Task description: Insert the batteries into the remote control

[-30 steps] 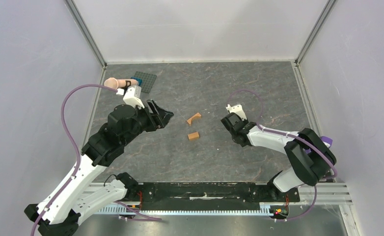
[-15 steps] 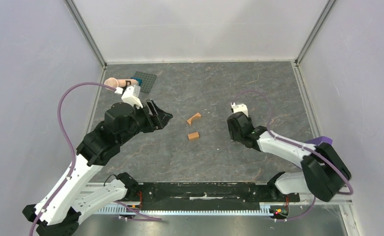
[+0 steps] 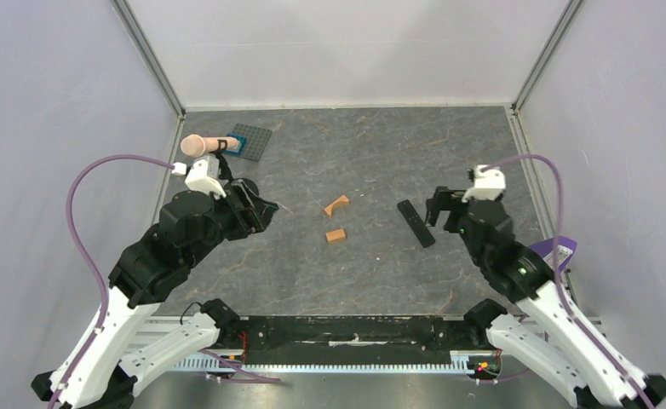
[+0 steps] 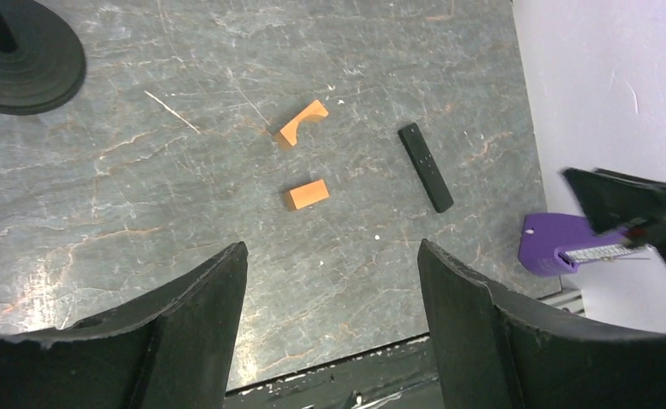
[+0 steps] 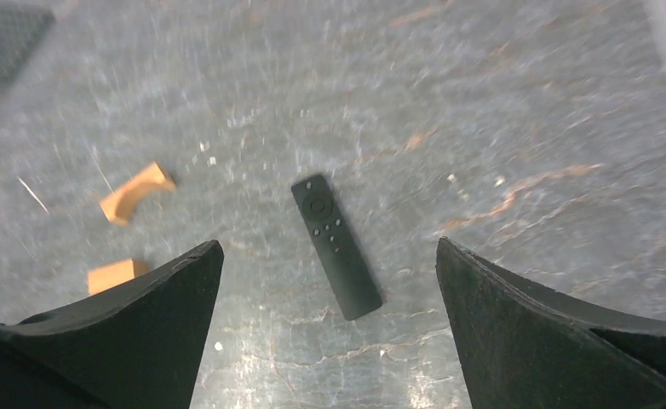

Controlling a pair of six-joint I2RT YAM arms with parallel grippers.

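1. The right gripper (image 3: 442, 208) had let go and drawn back to the right, its jaws wide and empty.
2. The remote control (image 3: 416, 223), unseen earlier, lay flat on the desk (image 3: 355, 281), just left of that gripper and apart from it.
3. The left gripper (image 3: 261, 211) had retreated leftward, jaws spread, holding nothing.
4. The arched orange block (image 3: 336, 205) and the plain orange block (image 3: 336, 235) had not moved.

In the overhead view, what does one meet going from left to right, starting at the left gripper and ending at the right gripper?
left gripper → orange arch block and plain orange block, both at the same place in the order → remote control → right gripper
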